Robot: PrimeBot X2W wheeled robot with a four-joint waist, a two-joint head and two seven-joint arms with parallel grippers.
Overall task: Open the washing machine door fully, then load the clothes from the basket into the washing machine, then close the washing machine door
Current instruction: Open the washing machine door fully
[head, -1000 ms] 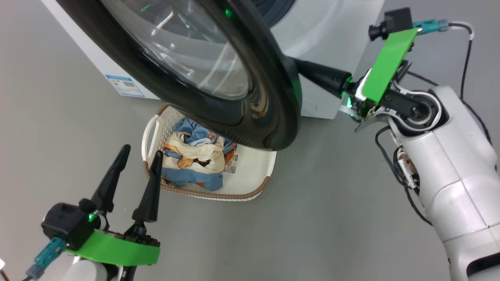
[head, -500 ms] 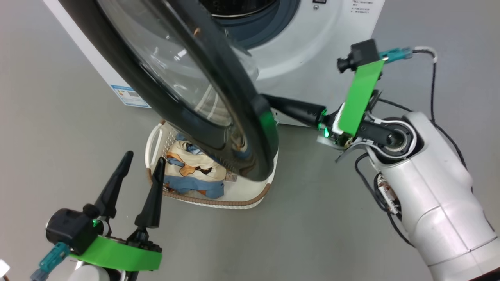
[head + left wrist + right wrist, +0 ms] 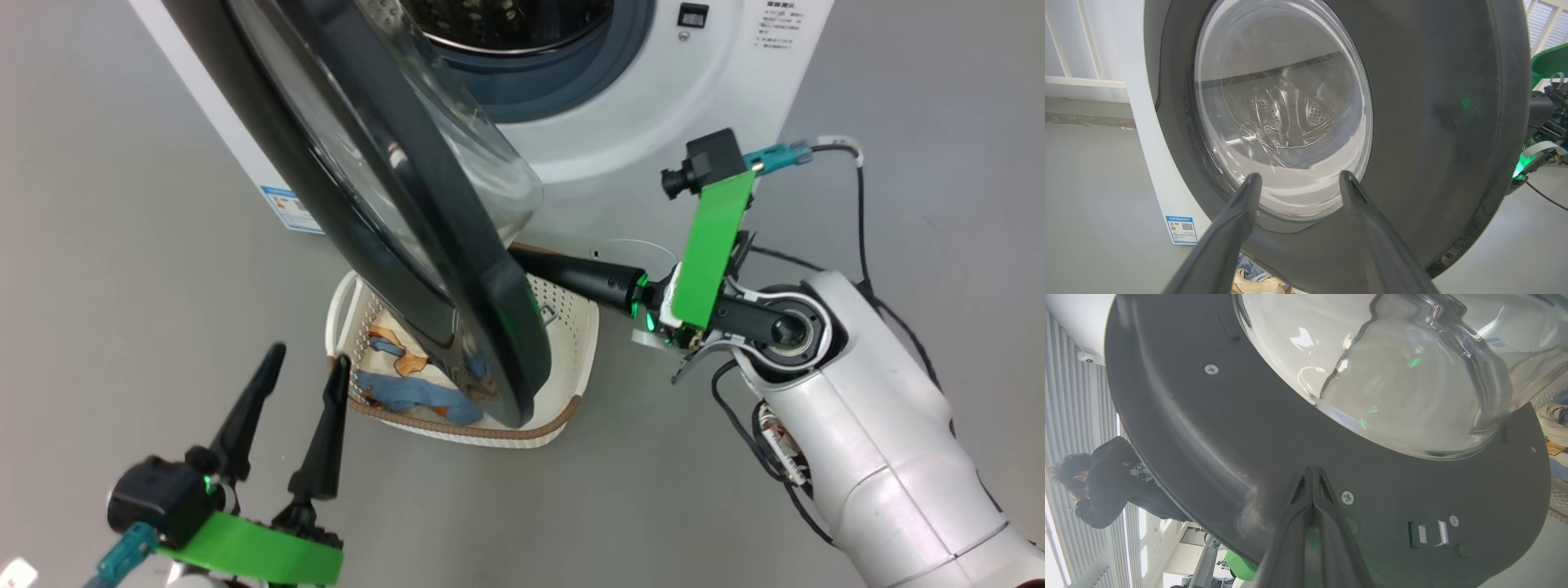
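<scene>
Illegibly small print covers the blue label [image 3: 291,211] on the washing machine [image 3: 653,106].

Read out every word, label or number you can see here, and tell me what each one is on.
Nothing can be read clearly.
Blue energy label low on the washing machine: it carries a QR code, but the print is too small to read.
Printed lines at the upper right of the machine's front: too small to read.
White print on a person's dark top: too blurred to read.
</scene>
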